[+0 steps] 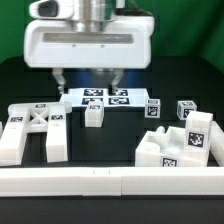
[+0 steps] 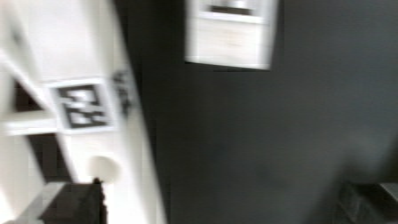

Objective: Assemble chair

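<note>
On the table (image 1: 112, 138), we find the X-braced frame (image 1: 35, 128), small block (image 1: 93, 114) and stepped block (image 1: 182, 145) all apparently unjoined, our gripper (image 1: 89, 84) spread wide, empty.

At the upper centre of the exterior view, a grey metal wrist (image 1: 88, 10) reaches in from the top edge. Under it sits the broad white housing (image 1: 88, 45) of the gripper (image 1: 88, 82), level and square to the camera. Two short pale fingers (image 1: 60, 80) point straight down from the underside of the housing, one toward the exterior view's left and the other toward its right. They are well apart, so the jaws stand wide, and nothing is clamped between them. In the wrist view the gripper (image 2: 222, 200) shows only as two dark, blurred fingertips (image 2: 71, 203), likewise far from each other.
</note>
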`<state>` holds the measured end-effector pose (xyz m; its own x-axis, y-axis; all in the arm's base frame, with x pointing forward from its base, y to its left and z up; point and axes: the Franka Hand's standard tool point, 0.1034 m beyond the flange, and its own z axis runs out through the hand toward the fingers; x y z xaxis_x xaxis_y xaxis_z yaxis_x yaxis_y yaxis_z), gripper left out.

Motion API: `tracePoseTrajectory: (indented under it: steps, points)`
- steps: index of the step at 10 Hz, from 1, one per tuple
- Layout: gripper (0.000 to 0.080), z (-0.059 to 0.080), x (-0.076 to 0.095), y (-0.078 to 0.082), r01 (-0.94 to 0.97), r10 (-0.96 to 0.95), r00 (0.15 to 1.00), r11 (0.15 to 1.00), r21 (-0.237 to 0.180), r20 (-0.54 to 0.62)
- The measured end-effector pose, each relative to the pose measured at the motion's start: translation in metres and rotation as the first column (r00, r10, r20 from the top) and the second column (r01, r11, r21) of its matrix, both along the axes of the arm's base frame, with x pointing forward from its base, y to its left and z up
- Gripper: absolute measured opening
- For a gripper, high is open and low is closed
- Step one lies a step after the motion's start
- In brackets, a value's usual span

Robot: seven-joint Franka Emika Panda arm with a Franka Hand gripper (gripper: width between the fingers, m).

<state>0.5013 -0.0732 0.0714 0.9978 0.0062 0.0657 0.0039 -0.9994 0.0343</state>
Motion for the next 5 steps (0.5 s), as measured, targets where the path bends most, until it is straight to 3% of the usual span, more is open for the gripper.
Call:
tracePoseTrajectory:
  steps: [2,5]
  points:
    - [0.0649,0.0007,0.0010,0.0077,0.006,-0.006,1.000,1.000,0.010,-0.023]
    - [0.0649,-0.0061,-0.0073,0.0074,0.029,-0.019,0.979,0.998,0.047,-0.202]
